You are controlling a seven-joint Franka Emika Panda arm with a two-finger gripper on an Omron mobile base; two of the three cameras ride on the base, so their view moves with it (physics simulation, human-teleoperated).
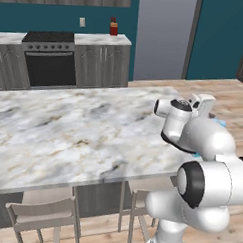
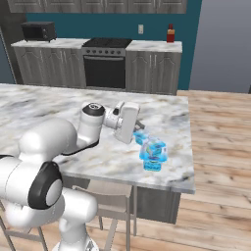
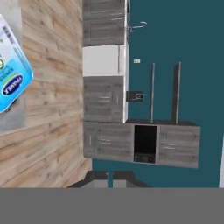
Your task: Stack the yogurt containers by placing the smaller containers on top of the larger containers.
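The larger container, a light-blue tub with a pale lid, stands near the front right corner of the marble island. The smaller container, a tiny light-blue cup, sits tight against its near side; I cannot tell whether they touch. My gripper hovers just left of the tub, pointing sideways over the counter, shut with nothing in it. In the hand view the fingertips are pressed together, and the tub with its greenish label shows at the left edge. A blue sliver of a container peeks out behind my arm.
The marble island ends at its right edge close to the containers, with wooden floor beyond. Stools stand under the front edge. A stove, a red bottle and a microwave line the back wall.
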